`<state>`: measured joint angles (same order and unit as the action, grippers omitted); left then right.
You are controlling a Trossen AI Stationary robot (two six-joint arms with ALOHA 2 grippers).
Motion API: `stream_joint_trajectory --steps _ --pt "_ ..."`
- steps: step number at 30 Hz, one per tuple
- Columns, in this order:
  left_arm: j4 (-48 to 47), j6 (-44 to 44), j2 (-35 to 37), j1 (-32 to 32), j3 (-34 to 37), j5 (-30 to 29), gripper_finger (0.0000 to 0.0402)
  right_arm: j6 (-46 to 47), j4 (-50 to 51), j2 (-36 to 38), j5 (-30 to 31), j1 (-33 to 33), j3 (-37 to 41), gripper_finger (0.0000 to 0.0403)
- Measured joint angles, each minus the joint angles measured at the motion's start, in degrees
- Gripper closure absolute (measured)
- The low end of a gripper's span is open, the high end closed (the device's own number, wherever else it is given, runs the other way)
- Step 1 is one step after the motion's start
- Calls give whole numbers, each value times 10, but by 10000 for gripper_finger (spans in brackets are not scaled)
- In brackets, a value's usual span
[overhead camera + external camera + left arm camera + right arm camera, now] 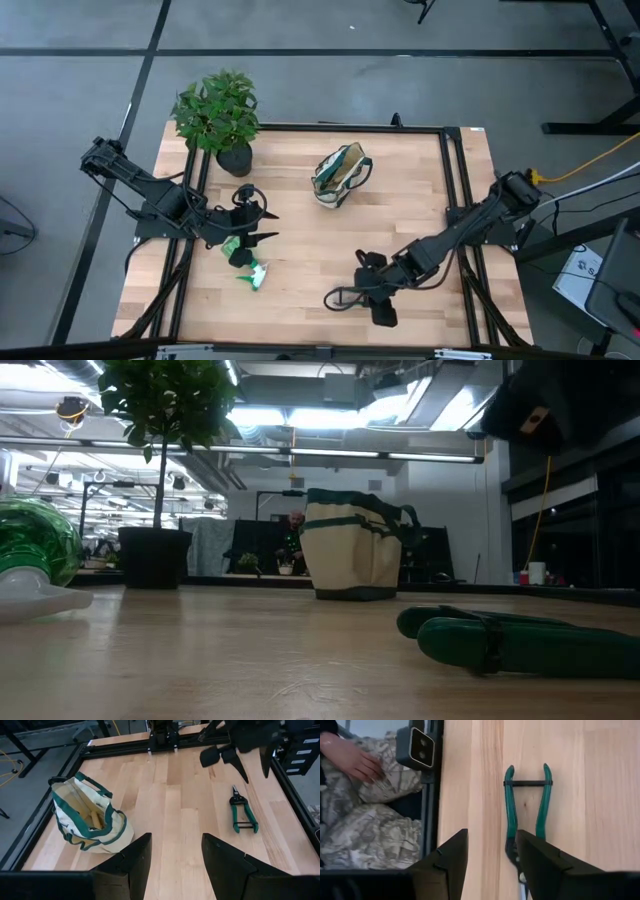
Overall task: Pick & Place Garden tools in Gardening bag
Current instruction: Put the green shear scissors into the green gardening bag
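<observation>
Pale wooden slat table (300,250) in a black metal frame, grey floor around it. Cream fabric gardening bag with dark green trim and handles (340,176) stands mouth-up toward the far middle of the table; left wrist view shows a wooden handle (94,818) inside it, which the high view does not resolve.

Right gripper (372,290) hovers low over the near right of the table, fingers (540,865) parted and holding nothing. Right wrist view: green-handled pruning shears (526,815) lie flat on the wood, blade end running into the gap between the fingers, handles held together by a black loop. Whether a finger touches the shears cannot be told.

Left gripper (262,226) sits at the left-middle, fingers (131,860) part open, empty, aimed across the table at the bag. A green spray bottle lies just beside it.

Low view shows the shears (500,640) lying on the table, bag (352,548) beyond. Potted leafy plant in a black pot (220,118) stands at the far left corner. Right wrist view alone shows a person's hand (351,761) past the table edge.
</observation>
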<state>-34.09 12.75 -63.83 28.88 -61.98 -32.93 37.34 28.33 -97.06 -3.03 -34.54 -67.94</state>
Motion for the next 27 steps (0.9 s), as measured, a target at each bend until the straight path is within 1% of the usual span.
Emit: stream_joint_trajectory --steps 5,9,13,15,20,27 --pt "0 0 0 0 0 0 233 -24 -21 -36 -1 8 0 233" --pt "0 0 0 0 0 0 233 -66 -40 -64 0 14 0 233" --pt "0 0 0 0 0 0 233 -93 -40 -87 26 23 0 233" --pt "0 0 0 0 0 0 233 -104 -44 -96 29 28 0 233" --pt "0 0 0 0 0 0 233 -135 -73 -106 30 34 0 233" --pt "0 0 0 0 0 0 233 -146 -68 -114 35 40 0 233"
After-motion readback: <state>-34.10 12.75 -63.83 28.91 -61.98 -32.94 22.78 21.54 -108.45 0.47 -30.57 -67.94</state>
